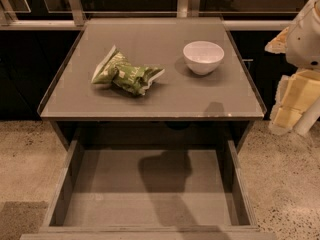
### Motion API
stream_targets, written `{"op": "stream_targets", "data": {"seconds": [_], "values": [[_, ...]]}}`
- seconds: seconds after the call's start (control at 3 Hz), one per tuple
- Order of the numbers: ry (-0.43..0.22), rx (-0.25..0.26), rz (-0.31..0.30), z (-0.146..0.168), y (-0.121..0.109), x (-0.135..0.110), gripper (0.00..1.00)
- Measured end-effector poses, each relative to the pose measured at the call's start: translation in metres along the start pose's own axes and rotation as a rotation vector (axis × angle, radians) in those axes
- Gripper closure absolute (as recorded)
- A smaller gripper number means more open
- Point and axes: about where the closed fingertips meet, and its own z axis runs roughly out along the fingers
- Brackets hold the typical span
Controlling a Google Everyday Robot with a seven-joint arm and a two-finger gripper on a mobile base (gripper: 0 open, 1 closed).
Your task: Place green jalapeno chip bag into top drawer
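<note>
The task has barely begun. The bag (126, 74) lies crumpled on the worktop (150, 101), left of centre, with the bowl (203, 57) well apart to its right and a little farther back. The drawer (60, 189) below stands pulled out toward the near side, its flat grey bottom bare apart from a dark shadow near the middle, so it is ready to take the bag.

The hand (292, 101) is at the far right edge of the view, off the right side of the worktop and above the floor, well apart from the bag. It carries nothing that I can see, and it is wide open.

What is left is nearly everything: reaching across to the bag, gripping and lifting it, carrying it past the near edge of the worktop, and lowering it into the drawer.
</note>
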Motion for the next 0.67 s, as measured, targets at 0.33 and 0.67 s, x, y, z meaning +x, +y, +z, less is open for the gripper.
{"op": "stream_targets", "data": {"seconds": [0.33,0.67], "values": [[-0.001,0.000,0.000,0.000,0.000,0.000,0.00],[-0.031,-0.006,-0.022,0.006,-0.005,-0.013,0.00]]}}
